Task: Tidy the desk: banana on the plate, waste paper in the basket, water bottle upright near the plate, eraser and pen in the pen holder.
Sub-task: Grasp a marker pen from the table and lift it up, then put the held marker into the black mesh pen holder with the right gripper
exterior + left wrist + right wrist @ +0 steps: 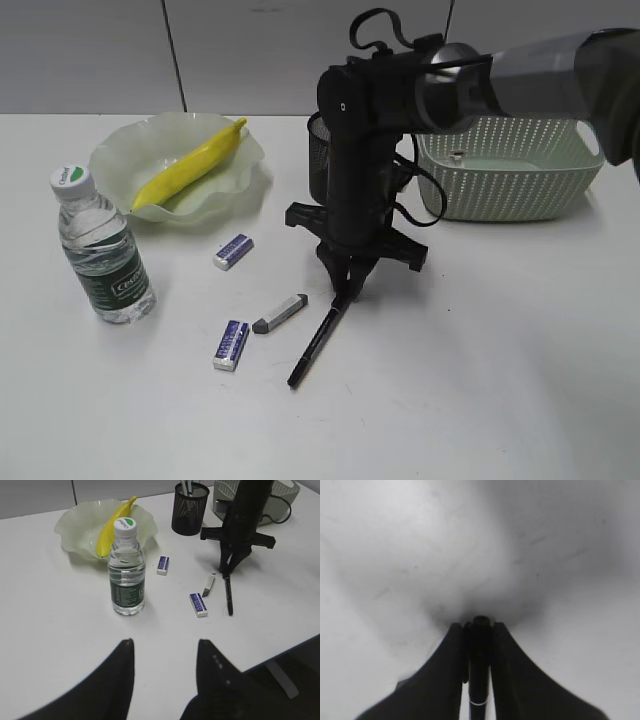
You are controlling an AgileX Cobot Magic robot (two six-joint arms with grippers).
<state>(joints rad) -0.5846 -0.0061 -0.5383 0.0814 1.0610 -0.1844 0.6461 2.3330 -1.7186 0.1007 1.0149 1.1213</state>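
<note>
Centre frame: right gripper (pixel 347 291) is clamping the black pen (pixel 314 347) on the desk (pixel 480 350); left gripper (pixel 165 652) is hanging released.

Right arm (pixel 352 170) is standing vertical mid-tabletop (pixel 500 380), blocking the pen holder (pixel 318 150) from the front. Its hand (pixel 345 288) is sitting at the pen (pixel 315 345) top end. Two erasers (pixel 232 252) (pixel 231 345) and a grey stick (pixel 280 313) are cluttering the patch left of the pen. Water bottle (pixel 100 250) is standing upright at the left, just before the plate (pixel 210 190). Right and front tabletop is lying bare. Basket (pixel 510 170) top is sitting open.
</note>
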